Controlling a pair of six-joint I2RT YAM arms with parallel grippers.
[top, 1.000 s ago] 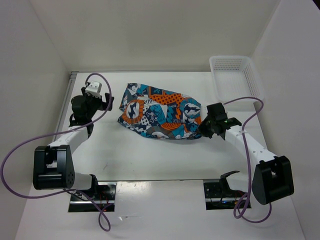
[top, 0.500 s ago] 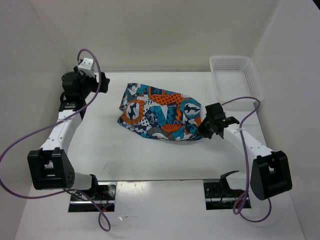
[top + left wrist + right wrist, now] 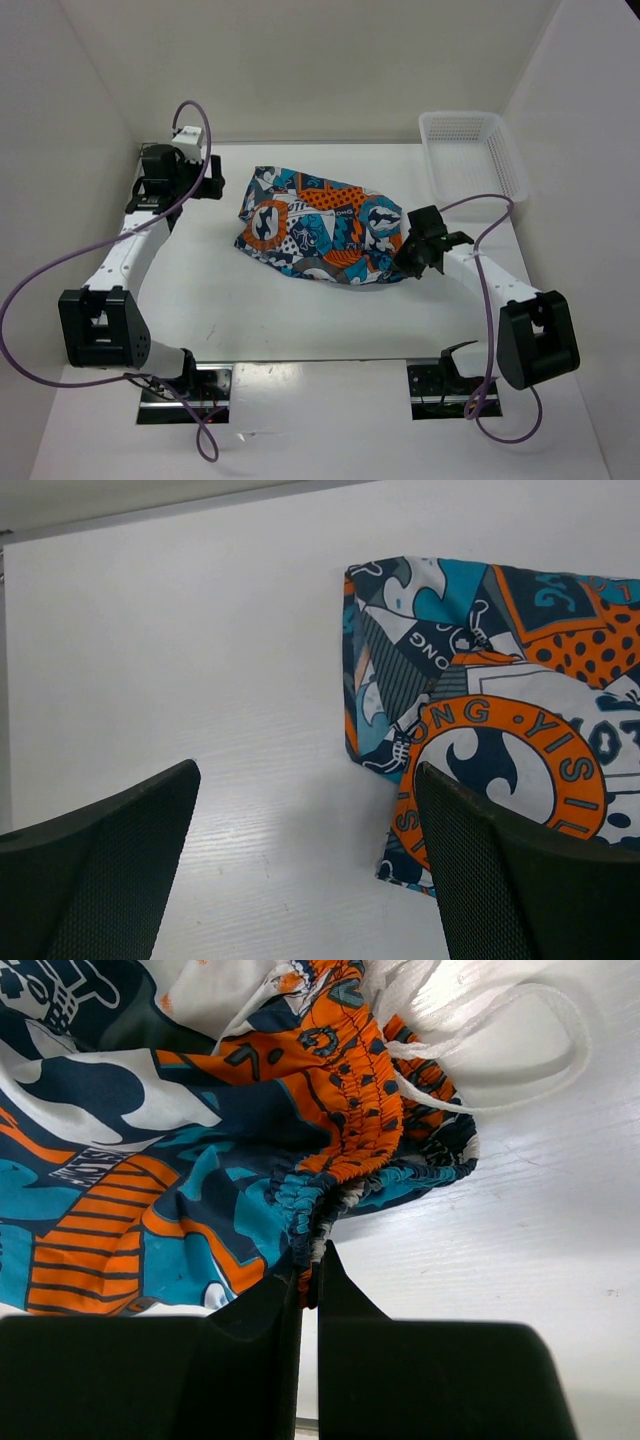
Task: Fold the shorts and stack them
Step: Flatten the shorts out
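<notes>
The shorts [image 3: 320,228], printed in orange, teal, white and black, lie crumpled in the middle of the table. My right gripper [image 3: 405,256] is shut on the gathered elastic waistband at their right end; the right wrist view shows the waistband [image 3: 330,1175] pinched between the closed fingers, with a white drawstring [image 3: 480,1055] loose beside it. My left gripper [image 3: 212,185] is open and empty just left of the shorts' left edge. In the left wrist view the shorts [image 3: 480,730] lie ahead to the right, with the right finger [image 3: 510,880] over their corner.
A white plastic mesh basket [image 3: 470,155] stands at the back right corner of the table. White walls close in the table at the left, back and right. Purple cables loop from both arms.
My left arm has risen a little and turned. My right gripper stays shut on the waistband and has barely moved.
</notes>
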